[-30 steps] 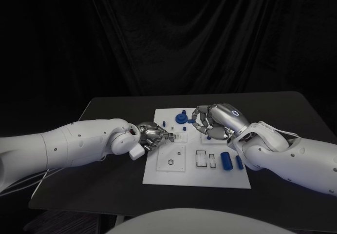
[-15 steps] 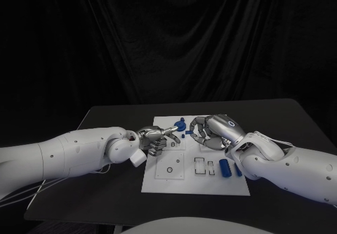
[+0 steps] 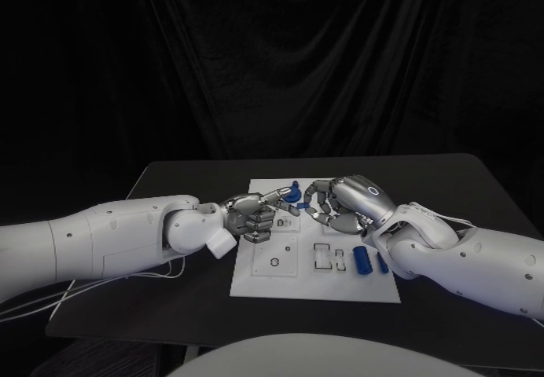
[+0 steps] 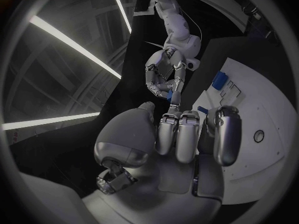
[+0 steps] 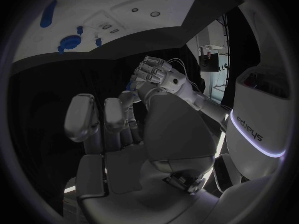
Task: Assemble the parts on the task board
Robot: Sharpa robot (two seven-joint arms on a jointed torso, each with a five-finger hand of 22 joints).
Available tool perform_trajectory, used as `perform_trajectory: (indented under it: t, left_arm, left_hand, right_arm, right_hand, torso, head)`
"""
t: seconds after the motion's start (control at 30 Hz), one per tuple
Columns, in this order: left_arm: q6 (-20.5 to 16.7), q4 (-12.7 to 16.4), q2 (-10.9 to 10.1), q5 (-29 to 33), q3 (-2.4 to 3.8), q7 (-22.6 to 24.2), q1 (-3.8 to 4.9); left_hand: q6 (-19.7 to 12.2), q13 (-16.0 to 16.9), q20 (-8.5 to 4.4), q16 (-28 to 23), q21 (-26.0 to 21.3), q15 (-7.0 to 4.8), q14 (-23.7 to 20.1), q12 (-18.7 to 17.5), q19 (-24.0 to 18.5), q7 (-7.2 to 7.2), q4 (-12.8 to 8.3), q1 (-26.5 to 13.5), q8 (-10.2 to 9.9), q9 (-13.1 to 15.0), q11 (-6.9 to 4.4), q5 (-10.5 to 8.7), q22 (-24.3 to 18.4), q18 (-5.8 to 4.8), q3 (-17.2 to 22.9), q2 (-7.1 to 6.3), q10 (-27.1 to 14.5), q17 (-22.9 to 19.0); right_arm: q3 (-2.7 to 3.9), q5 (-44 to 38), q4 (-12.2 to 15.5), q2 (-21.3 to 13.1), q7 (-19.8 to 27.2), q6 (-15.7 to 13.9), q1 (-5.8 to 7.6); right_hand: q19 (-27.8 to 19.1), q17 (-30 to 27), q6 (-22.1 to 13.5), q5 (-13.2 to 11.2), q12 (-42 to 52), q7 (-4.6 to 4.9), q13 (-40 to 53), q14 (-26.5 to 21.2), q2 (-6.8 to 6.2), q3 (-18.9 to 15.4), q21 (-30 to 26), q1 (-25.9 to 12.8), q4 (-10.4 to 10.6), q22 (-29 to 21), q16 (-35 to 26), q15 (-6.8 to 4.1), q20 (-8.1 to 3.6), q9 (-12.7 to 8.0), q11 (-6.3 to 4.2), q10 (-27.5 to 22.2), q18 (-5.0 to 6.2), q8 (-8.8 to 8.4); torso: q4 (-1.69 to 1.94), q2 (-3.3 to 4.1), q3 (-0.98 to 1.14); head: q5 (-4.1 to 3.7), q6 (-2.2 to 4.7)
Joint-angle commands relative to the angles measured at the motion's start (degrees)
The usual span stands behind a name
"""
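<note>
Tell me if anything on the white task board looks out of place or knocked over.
Nothing stands out. The white task board lies flat and square on the black table, two blue cylindrical parts lie side by side near its right edge, nothing spilled.

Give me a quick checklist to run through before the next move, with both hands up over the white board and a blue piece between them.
1. Both hands meet above the task board: ok. The left hand and right hand are close together over its far half.
2. Small blue part sits at the right hand's fingertips: ok in the left wrist view.
3. Which hand actually grips it: cannot tell, the fingers overlap.
4. Left hand's own hold on anything: cannot tell.
5. Two blue cylinders lie clear of the hands on the board's near right: ok.
6. Slots beside them look unfilled: ok.
</note>
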Motion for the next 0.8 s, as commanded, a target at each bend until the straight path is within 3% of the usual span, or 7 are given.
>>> perform_trajectory:
  t: [0.03, 0.37, 0.6, 0.8]
  left_arm:
    - [3.3, 0.4, -0.1, 4.7, 0.06, -3.2, 0.02]
    - [3.7, 0.0, -0.2, 5.2, 0.06, -8.1, -0.05]
    - [4.7, 0.1, -0.4, 5.2, 0.06, -8.5, -0.07]
    - [6.8, 0.0, -0.7, 5.3, 0.06, -7.9, -0.08]
  left_hand:
    - [0.5, 15.1, 0.26, 0.0, -0.1, 0.29, 5.8, 0.2, 0.7, -0.02, -0.7, 1.1, -0.4, -0.4, 0.28, 2.03, 12.5, 0.29, 0.1, 0.02, 6.0, 15.1]
    - [0.6, 15.1, 0.27, 0.0, -0.5, 0.31, 5.8, 0.2, 0.4, 0.02, -0.4, 1.2, -0.6, -0.7, 0.31, 3.21, 12.3, 0.4, 0.2, 0.42, 6.0, 15.1]
    - [1.9, 15.1, 0.18, 0.0, -0.5, 0.16, 5.8, 0.2, 0.4, -0.3, -0.6, 1.5, 0.1, -0.6, 0.08, 3.97, 12.3, 0.4, 0.1, 0.29, 6.0, 15.1]
    - [3.4, 15.1, -0.04, 0.0, -0.3, -0.14, 5.8, 0.2, 0.6, -0.76, -1.1, 1.9, 1.0, -0.3, -0.3, 3.65, 12.4, 0.34, -0.4, -0.7, 6.0, 15.1]
  right_arm:
    - [0.01, -0.4, 0.3, -0.1, 2.4, -1.9, -0.24]
    - [0.01, -0.4, 1.3, -0.7, 5.8, -5.2, -0.29]
    - [0.01, -0.4, 1.6, -0.9, 8.4, -6.7, -0.32]
    - [0.01, -0.4, 1.5, -0.9, 9.8, -6.6, -0.52]
  right_hand:
    - [0.3, 0.0, 2.3, -0.3, 0.2, -1.68, 0.0, 0.3, -0.03, 0.0, 0.2, 0.5, 0.0, 9.3, 0.2, 0.03, 0.0, 1.6, -0.09, 0.4, -0.95, -0.03]
    - [0.4, 0.0, 2.5, -0.9, 0.0, -1.71, -0.2, 0.3, -0.16, 0.0, 0.6, 0.6, 0.1, 9.4, 0.2, 0.03, -0.01, 1.4, -0.11, 0.4, -1.04, -0.24]
    - [0.6, 0.1, 2.8, -1.4, -0.1, -1.71, -0.4, 0.3, -0.31, 0.1, 1.0, 0.9, 0.1, 9.5, 0.2, 0.04, -0.01, 1.2, -0.11, 0.3, -1.15, -0.39]
    - [0.6, -0.1, 2.9, -1.7, -0.3, -1.72, -0.6, 0.1, -0.34, 0.1, 1.2, 0.9, 0.3, 9.6, 0.0, 0.06, 0.0, 1.1, -0.1, 0.2, -1.19, -0.49]
  torso:
    - [0.01, -0.25, -0.11]
    - [0.03, -0.25, -0.09]
    - [-0.03, -0.24, -0.08]
    - [-0.07, -0.26, -0.05]
  head:
    - [0.03, -0.59]
    - [0.21, -1.25]
    - [0.41, -1.46]
    - [0.76, -1.48]
